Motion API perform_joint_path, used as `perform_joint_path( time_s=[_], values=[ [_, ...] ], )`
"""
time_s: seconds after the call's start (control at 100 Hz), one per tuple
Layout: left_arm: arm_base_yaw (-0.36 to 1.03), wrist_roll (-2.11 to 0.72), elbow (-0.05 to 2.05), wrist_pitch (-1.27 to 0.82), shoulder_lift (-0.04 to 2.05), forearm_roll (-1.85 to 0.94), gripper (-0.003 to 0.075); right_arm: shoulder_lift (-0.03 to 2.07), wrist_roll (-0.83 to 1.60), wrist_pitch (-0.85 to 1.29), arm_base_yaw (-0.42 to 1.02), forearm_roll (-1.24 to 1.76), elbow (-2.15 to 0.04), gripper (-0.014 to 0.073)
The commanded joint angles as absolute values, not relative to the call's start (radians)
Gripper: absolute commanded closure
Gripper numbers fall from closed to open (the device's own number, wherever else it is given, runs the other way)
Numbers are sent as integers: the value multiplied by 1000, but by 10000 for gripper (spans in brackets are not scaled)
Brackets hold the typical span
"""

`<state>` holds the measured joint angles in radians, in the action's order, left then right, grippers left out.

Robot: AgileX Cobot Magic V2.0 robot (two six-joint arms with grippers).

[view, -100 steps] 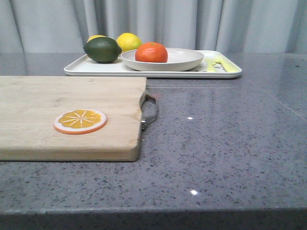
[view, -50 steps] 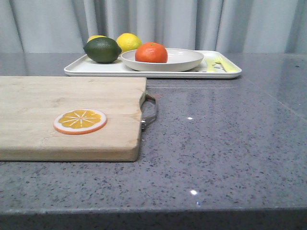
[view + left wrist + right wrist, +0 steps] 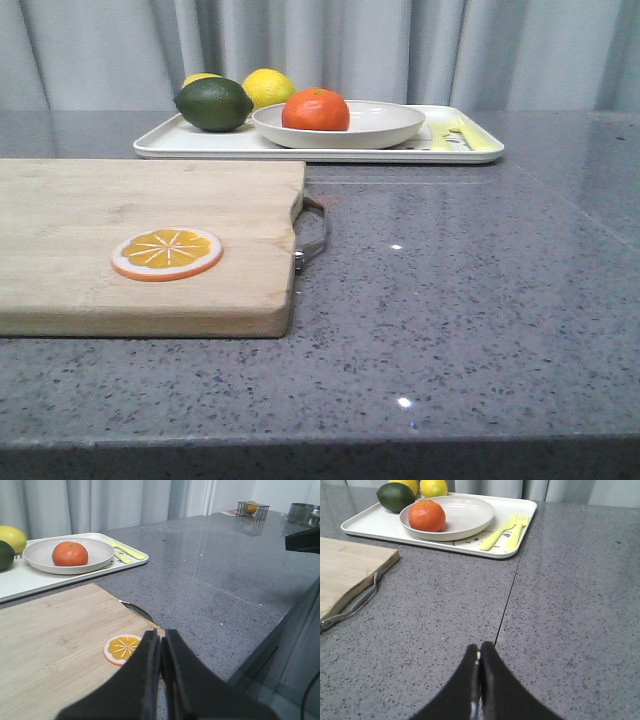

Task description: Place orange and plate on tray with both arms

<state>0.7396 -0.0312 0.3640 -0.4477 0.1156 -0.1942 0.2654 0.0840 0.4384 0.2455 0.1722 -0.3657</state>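
The orange [image 3: 316, 109] lies in the off-white plate [image 3: 385, 125], which stands on the white tray [image 3: 200, 143] at the back of the table. All three also show in the left wrist view: orange [image 3: 70, 553], plate [image 3: 100, 552], tray [image 3: 30, 577]; and in the right wrist view: orange [image 3: 426, 515], plate [image 3: 467, 512], tray [image 3: 375, 525]. My left gripper [image 3: 161, 634] is shut and empty, near the cutting board's front corner. My right gripper [image 3: 479, 647] is shut and empty over bare countertop, well short of the tray. Neither gripper shows in the front view.
A wooden cutting board [image 3: 120, 200] with a metal handle [image 3: 313, 235] holds a flat orange slice [image 3: 167, 252]. On the tray also lie a dark green avocado [image 3: 214, 104], two lemons [image 3: 268, 87] and a yellow fork and knife [image 3: 455, 133].
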Motion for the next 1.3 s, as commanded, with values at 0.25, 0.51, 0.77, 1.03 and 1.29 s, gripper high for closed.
perform_joint_path(
  time_s=[0.25, 0.51, 0.77, 1.03, 1.29],
  values=[
    [741, -24, 388, -367, 126, -203, 741, 271, 91, 354, 240, 181, -389, 660],
    [719, -24, 388, -360, 126, -152, 741, 271, 91, 354, 240, 181, -389, 660],
    [466, -24, 305, -154, 126, -152, 741, 271, 91, 354, 240, 181, -389, 660],
    [178, -24, 184, 44, 126, -152, 741, 271, 91, 354, 240, 181, -389, 660],
    [-5, -24, 79, 88, 76, -127, 741, 271, 91, 354, 240, 181, -389, 660]
  ],
)
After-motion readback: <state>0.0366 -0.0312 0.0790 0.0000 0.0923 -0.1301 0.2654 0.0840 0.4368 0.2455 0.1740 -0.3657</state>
